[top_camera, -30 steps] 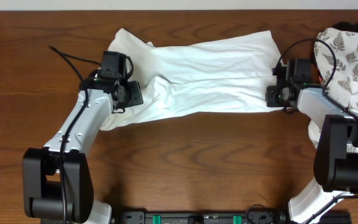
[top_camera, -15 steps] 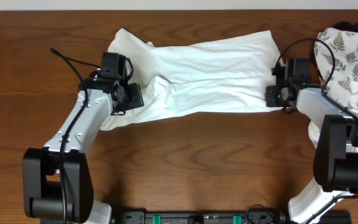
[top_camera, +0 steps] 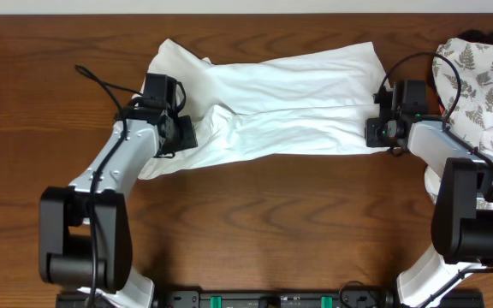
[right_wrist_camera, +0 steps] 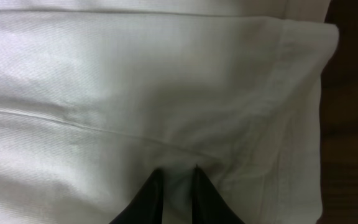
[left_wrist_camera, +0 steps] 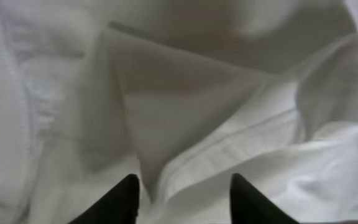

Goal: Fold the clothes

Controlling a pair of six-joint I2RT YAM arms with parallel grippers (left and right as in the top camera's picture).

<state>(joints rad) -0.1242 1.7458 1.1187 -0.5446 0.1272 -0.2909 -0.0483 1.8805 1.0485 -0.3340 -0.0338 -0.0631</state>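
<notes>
Your shirt (top_camera: 289,94) lies spread on the table (top_camera: 272,222), rumpled, strung out between your two grippers: one end is under the left gripper (left_wrist_camera: 184,190) and the opposite end is at the right gripper (right_wrist_camera: 177,180).

Your left fingers (left_wrist_camera: 126,196) stand spread apart. Between them runs a stitched ridge of shirt, and you cannot see them pressing on it. Just ahead of the tips a flap of cloth is folded over into a shaded wedge. Out to the left of the fingers runs a ribbed edge, with a sliver of table beyond it. To their right the cloth bunches into soft humps.

Your right fingers (right_wrist_camera: 151,199) are drawn nearly together but are not yet pinching the shirt; creases run away from them across the cloth ahead. To the right of those fingers is the shirt's stitched hem and its corner, then bare table.

From above, a loose part of the shirt pokes out on the table below the left gripper's wrist. Behind the right gripper, away from the shirt, a fern cloth (top_camera: 486,77) is heaped by the right arm, and the arm's cable loops over it.
</notes>
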